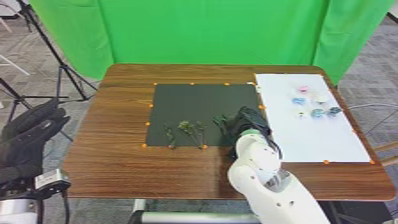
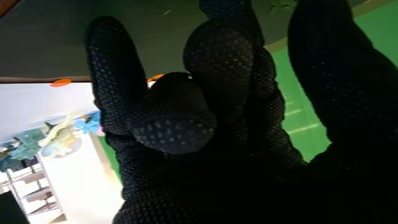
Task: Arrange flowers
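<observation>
The robot's rounded white right arm (image 1: 286,197) has small dark screws, a pale green wrist band (image 1: 250,132) and a right hand (image 1: 250,119) in speckled black fabric

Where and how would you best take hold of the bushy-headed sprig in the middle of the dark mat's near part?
I'd pinch the sprig on its thin stem just below the head, coming from above and slightly left. It lies flat on the dark mat, its bushy head at the far end, and another sprig lies close on its right.
</observation>
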Controlling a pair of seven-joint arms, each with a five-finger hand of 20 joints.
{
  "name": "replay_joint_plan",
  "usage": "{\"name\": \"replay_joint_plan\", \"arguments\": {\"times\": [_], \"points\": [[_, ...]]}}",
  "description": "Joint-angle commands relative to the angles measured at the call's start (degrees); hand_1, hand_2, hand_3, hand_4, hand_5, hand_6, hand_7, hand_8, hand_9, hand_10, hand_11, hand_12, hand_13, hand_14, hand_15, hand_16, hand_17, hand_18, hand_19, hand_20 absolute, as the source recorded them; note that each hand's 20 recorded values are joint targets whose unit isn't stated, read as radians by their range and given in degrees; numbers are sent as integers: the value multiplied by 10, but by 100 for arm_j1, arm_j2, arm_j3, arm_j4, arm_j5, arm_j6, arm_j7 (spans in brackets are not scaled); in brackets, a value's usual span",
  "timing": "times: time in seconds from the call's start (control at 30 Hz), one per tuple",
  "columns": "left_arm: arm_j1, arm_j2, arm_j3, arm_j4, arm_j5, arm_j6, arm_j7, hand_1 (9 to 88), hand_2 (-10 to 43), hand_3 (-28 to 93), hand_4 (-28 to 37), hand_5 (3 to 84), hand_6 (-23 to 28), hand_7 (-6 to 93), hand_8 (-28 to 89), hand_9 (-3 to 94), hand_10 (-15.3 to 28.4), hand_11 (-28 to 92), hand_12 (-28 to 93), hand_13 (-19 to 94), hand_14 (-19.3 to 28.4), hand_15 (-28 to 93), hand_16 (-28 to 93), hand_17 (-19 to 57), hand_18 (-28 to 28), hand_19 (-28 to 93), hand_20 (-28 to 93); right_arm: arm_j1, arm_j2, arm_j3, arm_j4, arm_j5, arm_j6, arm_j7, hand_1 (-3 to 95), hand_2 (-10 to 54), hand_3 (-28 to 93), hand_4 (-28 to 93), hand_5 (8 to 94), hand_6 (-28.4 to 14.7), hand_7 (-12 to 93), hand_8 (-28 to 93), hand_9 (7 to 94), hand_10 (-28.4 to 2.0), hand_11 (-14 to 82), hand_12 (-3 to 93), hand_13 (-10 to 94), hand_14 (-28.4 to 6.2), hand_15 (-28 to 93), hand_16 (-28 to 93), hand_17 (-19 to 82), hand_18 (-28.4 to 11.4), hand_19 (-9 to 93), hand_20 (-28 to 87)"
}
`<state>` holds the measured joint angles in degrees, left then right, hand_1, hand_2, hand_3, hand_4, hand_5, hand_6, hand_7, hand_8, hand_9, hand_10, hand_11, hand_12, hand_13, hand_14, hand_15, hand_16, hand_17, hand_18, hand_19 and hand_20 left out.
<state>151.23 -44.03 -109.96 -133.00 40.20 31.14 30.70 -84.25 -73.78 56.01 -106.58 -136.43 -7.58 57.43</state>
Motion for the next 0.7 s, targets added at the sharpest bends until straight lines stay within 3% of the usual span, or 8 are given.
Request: {"name": "replay_joint_plan", "arguments": {"times": [0.03, 0.23, 0.37, 0.53, 0.7], "points": [[75, -64, 8, -49, 48, -51, -49, 300, 28, 825, -143, 368, 89, 176, -115, 303, 181, 385, 73, 174, 227, 617, -162, -121, 202, 544, 80, -12, 2, 16, -3, -58, -12, 128, 394, -95, 744, -201, 780, -104, 233, -90, 813, -163, 549, 284, 879, -78, 719, 237, 480, -214, 901, -246], [116, -83, 14, -55, 15, -17, 11, 299, 28, 826, -143, 368, 89, 175, -115, 303, 181, 385, 73, 174, 227, 617, -162, -121, 202, 544, 80, 182, 242, -104, -79, -23, 581, 39, 379, -80, 742, -198, 764, -107, 230, -90, 800, -170, 554, 285, 869, -88, 726, 237, 481, -215, 894, -248], [91, -40, 53, -37, -39, 24, 92, 299, 28, 826, -143, 368, 89, 175, -115, 303, 181, 385, 73, 174, 227, 617, -162, -121, 202, 544, 80, 466, 547, -217, -176, -40, 1062, -149, 328, -25, 745, -199, 709, -115, 214, -101, 728, -204, 527, 265, 788, -133, 733, 221, 453, -234, 889, -245], [51, 3, 99, -7, -57, 33, 138, 298, 28, 825, -146, 368, 89, 175, -114, 303, 181, 385, 74, 175, 227, 617, -162, -121, 202, 544, 80, 872, 846, -205, -245, 91, 1472, -356, 318, -16, 753, -199, 676, -114, 195, -106, 685, -217, 502, 247, 733, -158, 728, 196, 415, -249, 888, -236], [22, -24, 144, 29, -31, 35, 122, 299, 28, 820, -150, 368, 90, 176, -114, 303, 181, 386, 74, 174, 227, 618, -162, -121, 202, 544, 80, 1112, 1330, -143, -275, 223, 1289, -603, 316, -15, 771, -198, 635, -116, 190, -105, 638, -227, 463, 224, 677, -170, 728, 177, 375, -250, 872, -228]]}}
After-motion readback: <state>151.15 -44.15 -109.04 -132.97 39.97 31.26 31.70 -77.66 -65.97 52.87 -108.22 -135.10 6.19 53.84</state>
